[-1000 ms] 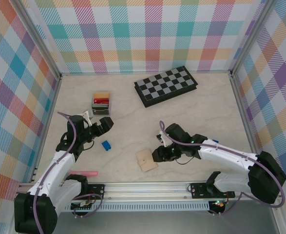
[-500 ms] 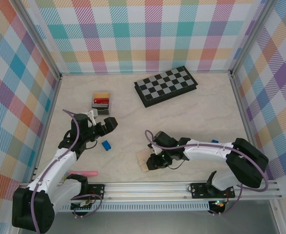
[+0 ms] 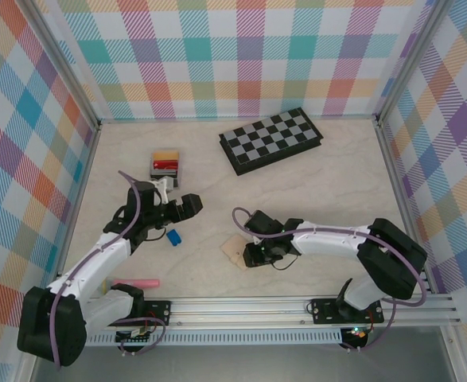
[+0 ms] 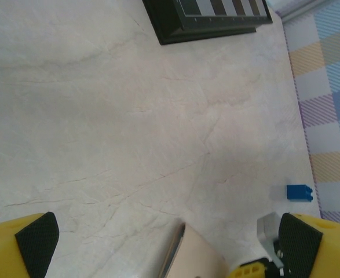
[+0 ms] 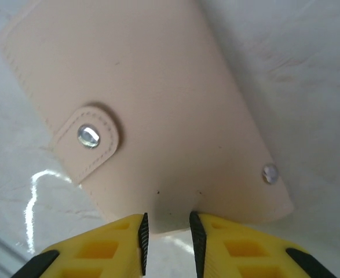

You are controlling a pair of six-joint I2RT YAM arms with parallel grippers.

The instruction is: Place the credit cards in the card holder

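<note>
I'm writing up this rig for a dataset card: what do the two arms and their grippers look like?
The left arm and right arm have white shells, black joints and a lilac cable looping along each. The left gripper and right gripper are black-bodied, with black-padded yellow fingers.

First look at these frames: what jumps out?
Against the loud plaid walls, the black-and-white checkerboard at the table's far centre stands out most. Near the front, the tan card holder lies snapped closed, with the right gripper at its edge, fingers narrowly apart. To the left, the left gripper hangs wide open near a small blue block.
</note>
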